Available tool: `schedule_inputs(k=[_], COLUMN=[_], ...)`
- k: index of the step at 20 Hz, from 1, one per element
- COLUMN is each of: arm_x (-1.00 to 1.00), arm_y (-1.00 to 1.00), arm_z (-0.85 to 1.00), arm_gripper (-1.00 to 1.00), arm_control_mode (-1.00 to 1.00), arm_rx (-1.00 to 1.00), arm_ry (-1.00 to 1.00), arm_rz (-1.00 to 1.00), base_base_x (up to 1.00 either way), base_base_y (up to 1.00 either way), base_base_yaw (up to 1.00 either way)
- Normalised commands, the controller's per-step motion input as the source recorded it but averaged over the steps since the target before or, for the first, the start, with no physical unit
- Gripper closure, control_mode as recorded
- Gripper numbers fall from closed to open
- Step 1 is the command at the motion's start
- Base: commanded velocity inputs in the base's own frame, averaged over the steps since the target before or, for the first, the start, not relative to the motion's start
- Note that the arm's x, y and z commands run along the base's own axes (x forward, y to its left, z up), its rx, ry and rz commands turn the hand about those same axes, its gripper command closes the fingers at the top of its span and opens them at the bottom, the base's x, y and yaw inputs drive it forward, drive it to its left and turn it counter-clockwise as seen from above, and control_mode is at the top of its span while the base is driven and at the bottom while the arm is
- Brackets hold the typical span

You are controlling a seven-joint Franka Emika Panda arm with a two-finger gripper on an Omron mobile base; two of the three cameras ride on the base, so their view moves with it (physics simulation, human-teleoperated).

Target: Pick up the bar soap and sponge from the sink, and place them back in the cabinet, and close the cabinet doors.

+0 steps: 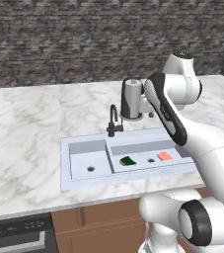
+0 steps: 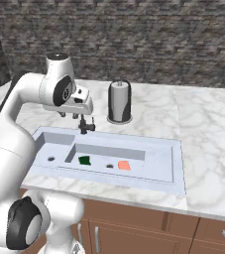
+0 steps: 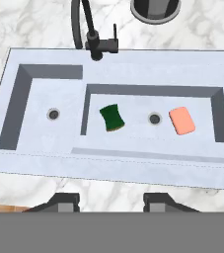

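while flat, bar soap perhaps front-to-back

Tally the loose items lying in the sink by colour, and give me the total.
Green and yellow: 1, the sponge, in the larger basin of the sink, left of that basin's drain.
Salmon pink: 1, the bar soap, in the same basin, right of the drain.
Total: 2.
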Motion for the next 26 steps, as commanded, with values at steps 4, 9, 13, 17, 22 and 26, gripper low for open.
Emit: schedule_inputs(k=[4, 9, 13, 17, 22, 26], arm_x=[0.0, 0.01, 0.13, 0.19, 0.21, 0.22], arm_y=[-0.09, -0.36, -0.38, -0.38, -0.42, -0.38], arm_z=[0.0, -0.03, -0.11, -0.15, -0.19, -0.25], arm_gripper=[-1.0, -1.0, -1.0, -1.0, -1.0, -1.0], arm_control_mode=[-1.0, -1.0, -1.0, -1.0, -1.0, -1.0], arm_rx=[0.0, 0.0, 0.0, 0.0, 0.0, 0.0], arm_ry=[0.01, 0.0, 0.0, 0.0, 0.0, 0.0], arm_rz=[0.0, 0.01, 0.0, 0.0, 0.0, 0.0], base_base_x=[0.0, 0.0, 0.0, 0.0, 0.0, 0.0], base_base_y=[0.0, 0.0, 0.0, 0.0, 0.0, 0.0], base_base_yaw=[0.0, 0.0, 0.0, 0.0, 0.0, 0.0])
